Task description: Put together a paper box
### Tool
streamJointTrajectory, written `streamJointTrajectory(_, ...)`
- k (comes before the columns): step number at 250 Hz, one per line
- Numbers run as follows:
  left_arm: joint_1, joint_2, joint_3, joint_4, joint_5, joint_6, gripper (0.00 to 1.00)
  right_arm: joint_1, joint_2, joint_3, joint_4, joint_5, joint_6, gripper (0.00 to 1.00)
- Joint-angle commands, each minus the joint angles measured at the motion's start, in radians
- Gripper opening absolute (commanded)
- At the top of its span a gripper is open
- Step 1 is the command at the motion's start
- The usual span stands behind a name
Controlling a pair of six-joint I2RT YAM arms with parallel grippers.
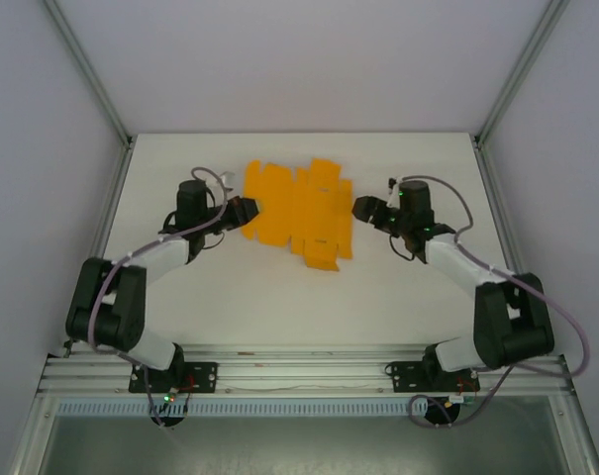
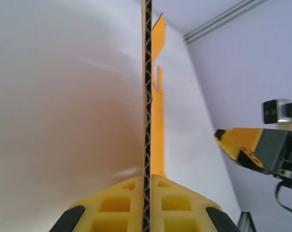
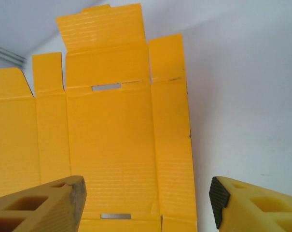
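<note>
Nearest the left wrist lens, the left fingers (image 2: 131, 193) are together and clamped on the paper box (image 2: 158, 121), with the card's cut edge running straight up between the two pads. I judge this grip to be an anchor: it pins one side of the sheet so that it cannot slide when a flap is worked from the other side. The wrist is rolled onto its side, so the card is seen edge-on. The held edge is lifted off the desk (image 1: 230, 297).

Right fingers (image 3: 49, 198) are apart and hold nothing. They point at the opposite side of the sheet, with the narrow side flap and the slotted main panel lying between and beyond the tips. I judge this to be a line-up for catching that flap. The tips look just short of the card; contact cannot be confirmed.

The paper box is not yet formed. It is held up as a wide flat die-cut sheet over mid-desk, between the two sets of fingers, with its far flap slightly raised.

Both arms reach forward from the near edge. The left arm (image 1: 131, 287) and right arm (image 1: 487, 297) have their elbows bowed outward, forearms converging on the sheet and wrists raised.
</note>
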Motion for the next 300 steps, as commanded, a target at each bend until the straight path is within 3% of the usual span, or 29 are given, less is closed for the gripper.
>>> streamJointTrajectory(1, -0.003, -0.125, 0.002, 0.059, 0.059, -0.07, 0.0, -0.045, -0.05, -0.021, 0.009, -0.198, -0.004, 0.73)
streamJointTrajectory(49, -0.003, -0.315, -0.013, 0.045, 0.049, -0.12, 0.0, -0.075, -0.105, -0.051, 0.128, -0.395, 0.022, 0.76)
streamJointTrajectory(98, -0.005, -0.413, -0.021, 0.013, 0.024, -0.125, 0.0, -0.075, -0.148, -0.075, 0.232, -0.515, 0.075, 0.58)
streamJointTrajectory(148, -0.005, -0.436, -0.045, 0.034, 0.041, -0.138, 0.0, -0.076, -0.204, -0.072, 0.224, -0.499, 0.049, 0.55)
streamJointTrajectory(175, -0.004, -0.453, -0.049, 0.016, 0.038, -0.123, 0.0, -0.075, -0.216, -0.051, 0.19, -0.485, 0.03, 0.47)
streamJointTrajectory(187, -0.005, -0.46, -0.053, 0.008, 0.035, -0.119, 0.0, -0.075, -0.219, -0.046, 0.192, -0.485, 0.03, 0.33)
streamJointTrajectory(196, -0.005, -0.468, -0.058, 0.01, 0.029, -0.118, 0.0, -0.075, -0.218, -0.041, 0.19, -0.49, 0.031, 0.27)
streamJointTrajectory(243, -0.005, -0.482, -0.072, 0.016, 0.016, -0.114, 0.0, -0.079, -0.193, -0.032, 0.225, -0.601, 0.039, 0.22)
streamJointTrajectory(265, -0.005, -0.48, -0.069, -0.016, -0.014, -0.098, 0.0, -0.076, -0.187, -0.026, 0.201, -0.592, 0.021, 0.0)
streamJointTrajectory(284, -0.005, -0.483, -0.067, -0.072, -0.055, -0.069, 0.0, -0.075, -0.191, -0.023, 0.176, -0.573, -0.01, 0.0)
streamJointTrajectory(291, -0.005, -0.487, -0.068, -0.104, -0.083, -0.051, 0.21, -0.074, -0.193, -0.018, 0.145, -0.561, -0.041, 0.0)
streamJointTrajectory(300, -0.005, -0.495, -0.064, -0.169, -0.138, -0.018, 0.68, -0.069, -0.194, -0.007, 0.087, -0.537, -0.092, 0.0)
